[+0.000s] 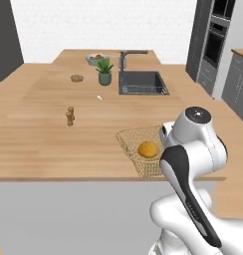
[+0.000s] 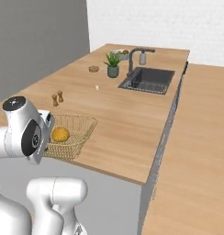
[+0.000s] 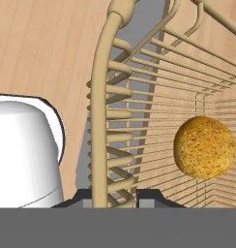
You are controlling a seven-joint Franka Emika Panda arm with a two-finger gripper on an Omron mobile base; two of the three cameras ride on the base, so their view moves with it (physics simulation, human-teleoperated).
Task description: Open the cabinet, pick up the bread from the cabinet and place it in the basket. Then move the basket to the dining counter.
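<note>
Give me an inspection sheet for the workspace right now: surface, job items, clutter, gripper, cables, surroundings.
Surface: long light wooden dining counter with a built-in sink and faucet.
Job's things: basket sits at the counter's near edge; bread lies inside it.
Clutter: potted plant, bowl behind it, small round tan item, two small brown shakers, tiny white object.
Grippers: gripper shut on the basket rim, seen in the hand view.
Cables: nothing seen.
Surroundings: dark tall unit with ovens on the far right; white back wall.
</note>
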